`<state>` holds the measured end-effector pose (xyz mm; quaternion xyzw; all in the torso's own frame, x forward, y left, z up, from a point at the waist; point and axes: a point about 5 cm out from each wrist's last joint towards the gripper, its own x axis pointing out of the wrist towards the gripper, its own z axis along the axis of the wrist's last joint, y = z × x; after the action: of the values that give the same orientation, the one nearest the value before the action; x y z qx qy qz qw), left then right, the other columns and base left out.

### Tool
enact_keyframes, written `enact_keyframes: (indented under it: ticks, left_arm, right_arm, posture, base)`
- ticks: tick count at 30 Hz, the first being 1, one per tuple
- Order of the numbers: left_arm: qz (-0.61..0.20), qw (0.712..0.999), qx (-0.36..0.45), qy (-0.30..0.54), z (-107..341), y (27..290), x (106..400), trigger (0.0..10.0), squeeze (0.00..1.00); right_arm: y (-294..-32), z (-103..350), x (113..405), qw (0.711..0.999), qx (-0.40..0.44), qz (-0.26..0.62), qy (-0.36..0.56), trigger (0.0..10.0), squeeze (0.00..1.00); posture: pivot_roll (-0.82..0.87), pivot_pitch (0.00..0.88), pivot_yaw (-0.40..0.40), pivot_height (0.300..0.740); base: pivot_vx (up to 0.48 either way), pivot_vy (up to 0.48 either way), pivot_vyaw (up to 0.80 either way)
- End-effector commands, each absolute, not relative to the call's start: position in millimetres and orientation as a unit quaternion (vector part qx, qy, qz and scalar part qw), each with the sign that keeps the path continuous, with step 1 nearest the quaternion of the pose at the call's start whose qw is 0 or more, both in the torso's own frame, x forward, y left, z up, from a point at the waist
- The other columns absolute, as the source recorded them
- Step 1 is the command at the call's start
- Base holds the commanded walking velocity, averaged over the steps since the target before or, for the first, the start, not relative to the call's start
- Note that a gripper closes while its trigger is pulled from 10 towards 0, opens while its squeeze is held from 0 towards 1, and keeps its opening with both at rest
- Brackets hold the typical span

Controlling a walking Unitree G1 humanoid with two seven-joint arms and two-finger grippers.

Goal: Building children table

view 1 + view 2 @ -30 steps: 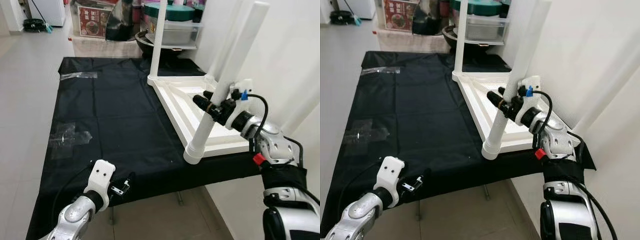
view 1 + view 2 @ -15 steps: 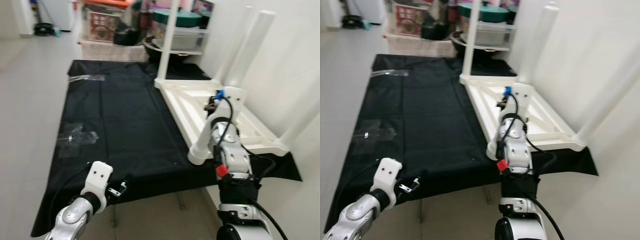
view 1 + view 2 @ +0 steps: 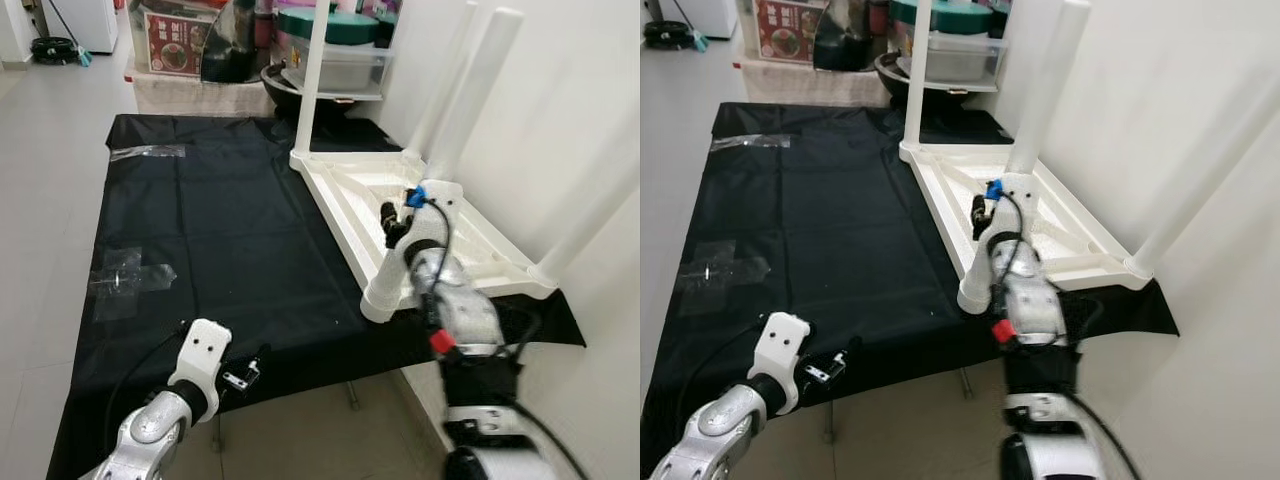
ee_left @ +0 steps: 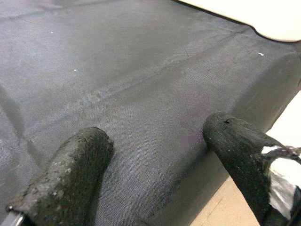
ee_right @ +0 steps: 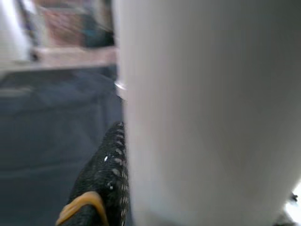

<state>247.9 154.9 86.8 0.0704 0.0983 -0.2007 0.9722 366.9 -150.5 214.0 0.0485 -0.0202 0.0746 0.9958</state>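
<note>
Swung round from the wall side to the near side, the right gripper (image 3: pixel 392 222) now clasps the white leg (image 3: pixel 452 152) at the near corner of the upturned tabletop (image 3: pixel 470 255) on the black cloth (image 3: pixel 220 240), while the left gripper (image 3: pixel 250 370) rests spread open on the cloth's front edge.

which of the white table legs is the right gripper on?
The near-corner leg, the one leaning at a slant from the upturned table top's corner closest to the robot. The right gripper is clamped around it partway up; the other legs stand untouched.
</note>
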Motion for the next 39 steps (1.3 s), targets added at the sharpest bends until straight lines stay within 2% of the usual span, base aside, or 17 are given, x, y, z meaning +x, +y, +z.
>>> enact_keyframes:
  ticks: [1,2,3,9,10,11,15,16,18,19,20,23,25,28,33,34,39]
  left_arm:
    - [-0.203,0.97,0.072,0.115,79.4,153.8,244.9,10.0,0.0]
    - [-0.203,0.97,0.073,0.115,79.4,154.2,244.9,10.0,0.0]
    - [-0.203,0.97,0.073,0.115,79.4,154.3,244.9,10.0,0.0]
    - [-0.205,0.969,0.073,0.115,79.3,152.8,245.0,10.0,0.0]
    - [-0.205,0.969,0.074,0.115,79.8,152.5,245.7,10.0,0.0]
    - [-0.205,0.969,0.074,0.114,80.2,153.0,245.9,10.0,0.0]
    - [-0.205,0.969,0.074,0.114,80.6,153.4,246.1,10.0,0.0]
    - [-0.204,0.969,0.074,0.113,80.8,154.1,246.0,10.0,0.0]
    - [-0.204,0.969,0.075,0.114,80.9,154.7,245.9,10.0,0.0]
    - [-0.204,0.969,0.075,0.114,80.9,154.7,245.9,10.0,0.0]
    - [-0.204,0.969,0.076,0.114,80.8,154.6,245.5,10.0,0.0]
    - [-0.204,0.969,0.076,0.114,80.9,154.6,245.4,10.0,0.0]
    - [-0.203,0.969,0.076,0.115,80.9,155.8,245.0,10.0,0.0]
    - [-0.202,0.969,0.077,0.115,80.8,156.3,244.8,10.0,0.0]
    - [-0.205,0.969,0.077,0.118,79.3,155.1,244.4,10.0,0.0]
    - [-0.205,0.969,0.076,0.118,79.4,154.2,244.8,10.0,0.0]
    - [-0.206,0.969,0.076,0.117,79.8,152.6,245.6,10.0,0.0]
  right_arm:
    - [-146.6,228.1,362.8,0.982,0.05,0.17,-0.059,10.0,0.0]
    - [-147.9,236.0,348.9,0.947,0.029,0.309,-0.085,10.0,0.0]
    - [-148.2,237.3,345.1,0.936,0.023,0.341,-0.089,10.0,0.0]
    - [-158.3,229.2,346.6,0.929,0.0,0.364,-0.062,10.0,0.0]
    - [-165.9,221.7,347.5,0.921,-0.007,0.389,-0.041,1.9,0.0]
    - [-167.9,218.5,350.3,0.924,-0.017,0.381,-0.031,0.0,0.0]
    - [-170.7,215.3,353.4,0.926,-0.03,0.375,-0.022,0.0,0.0]
    - [-178.8,207.6,365.0,0.956,-0.033,0.292,0.01,0.0,0.0]
    - [-192.6,194.0,377.0,0.985,-0.036,0.16,0.057,0.0,0.0]
    - [-192.6,194.0,377.0,0.985,-0.036,0.16,0.057,0.0,0.0]
    - [-213.1,180.5,378.3,0.997,-0.019,-0.005,0.08,0.0,0.0]
    - [-225.0,173.6,374.6,0.992,-0.005,-0.089,0.09,0.0,0.0]
    - [-235.5,155.8,356.9,0.97,0.013,-0.217,0.108,0.0,0.0]
    - [-233.6,151.9,349.0,0.963,0.01,-0.248,0.107,0.0,0.0]
    - [-192.8,150.6,337.0,0.967,0.003,-0.234,0.104,0.0,0.0]
    - [-180.9,148.9,339.9,0.971,0.005,-0.208,0.114,10.0,0.0]
    - [-168.1,146.8,344.9,0.976,0.01,-0.175,0.126,10.0,0.0]
  posture:
    - [0.06,0.0,-0.171,0.74]
    - [0.06,0.0,-0.167,0.74]
    - [0.06,0.0,-0.167,0.74]
    - [0.06,0.0,-0.166,0.74]
    - [0.06,0.0,-0.165,0.74]
    - [0.07,0.0,-0.165,0.74]
    - [0.07,0.0,-0.165,0.74]
    - [0.07,0.0,-0.163,0.74]
    - [0.06,0.0,-0.163,0.74]
    - [0.06,0.0,-0.163,0.74]
    - [0.07,0.0,-0.163,0.74]
    - [0.07,0.0,-0.163,0.74]
    - [0.07,0.0,-0.163,0.74]
    - [0.07,0.0,-0.161,0.74]
    - [0.06,0.0,-0.158,0.74]
    - [0.06,0.0,-0.159,0.74]
    - [0.05,0.0,-0.158,0.74]
  base:
    - [0.0,0.0,0.0]
    - [0.0,0.0,0.0]
    - [0.0,0.0,0.0]
    - [0.0,0.0,0.0]
    - [0.0,0.0,0.0]
    - [0.0,0.0,0.0]
    - [0.0,0.0,0.0]
    - [0.0,0.0,0.0]
    - [0.0,0.0,0.0]
    - [0.0,0.0,0.0]
    - [0.0,0.0,0.0]
    - [0.0,0.0,0.0]
    - [0.0,0.0,0.0]
    - [0.0,0.0,0.0]
    - [0.0,0.0,0.0]
    - [0.0,0.0,0.0]
    - [0.0,0.0,0.0]
